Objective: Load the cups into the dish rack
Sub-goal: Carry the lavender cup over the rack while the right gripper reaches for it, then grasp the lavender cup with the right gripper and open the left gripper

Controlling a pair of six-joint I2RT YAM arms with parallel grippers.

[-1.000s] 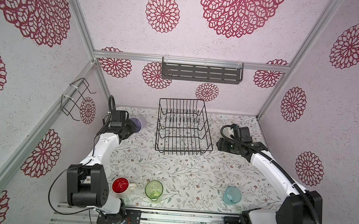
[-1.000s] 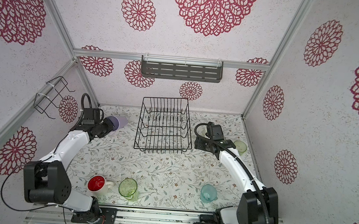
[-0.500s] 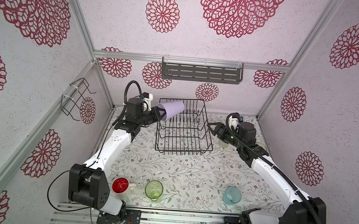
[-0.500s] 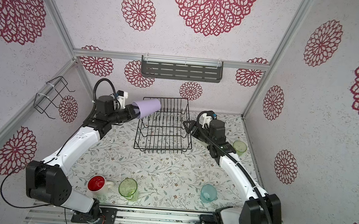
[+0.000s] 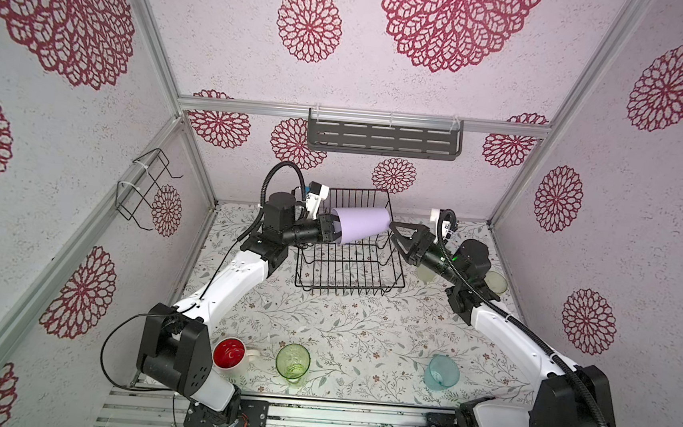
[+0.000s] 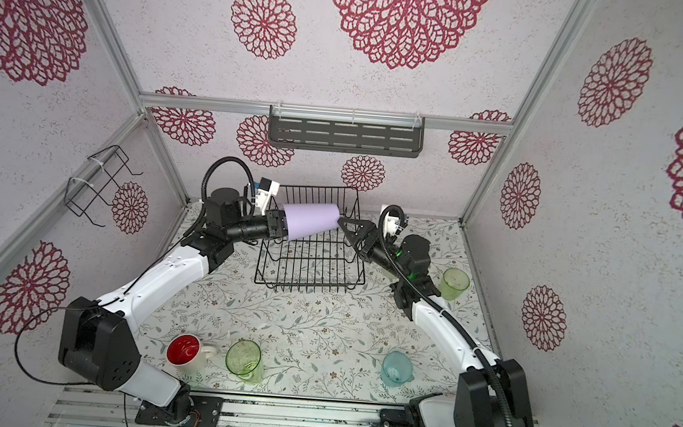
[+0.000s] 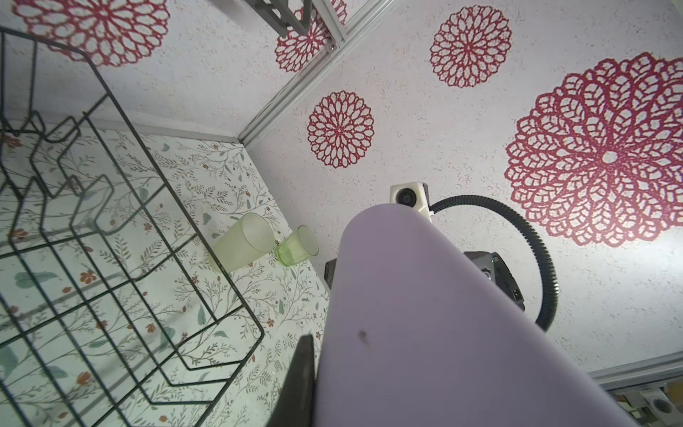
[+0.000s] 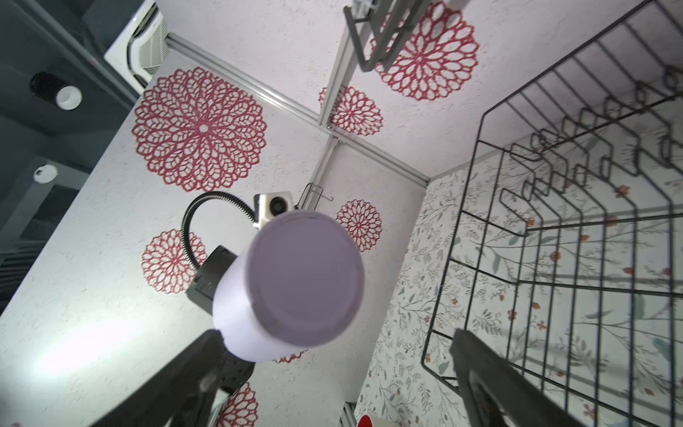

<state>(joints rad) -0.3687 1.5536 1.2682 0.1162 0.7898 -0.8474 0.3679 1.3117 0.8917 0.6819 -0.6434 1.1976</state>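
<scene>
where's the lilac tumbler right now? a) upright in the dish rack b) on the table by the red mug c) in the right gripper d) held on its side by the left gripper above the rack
d: the left gripper grips the lilac tumbler at its wide end, sideways above the dish rack.

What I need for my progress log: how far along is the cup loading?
Done: nothing; the dish rack holds no cup. In hand: the left gripper is shut on the lilac tumbler, held sideways above the rack, base toward the open right gripper. Left: that one plus five on the table: frosted tumbler and pale green tumbler right of the rack, red-lined mug, green glass and teal cup along the near edge.
</scene>
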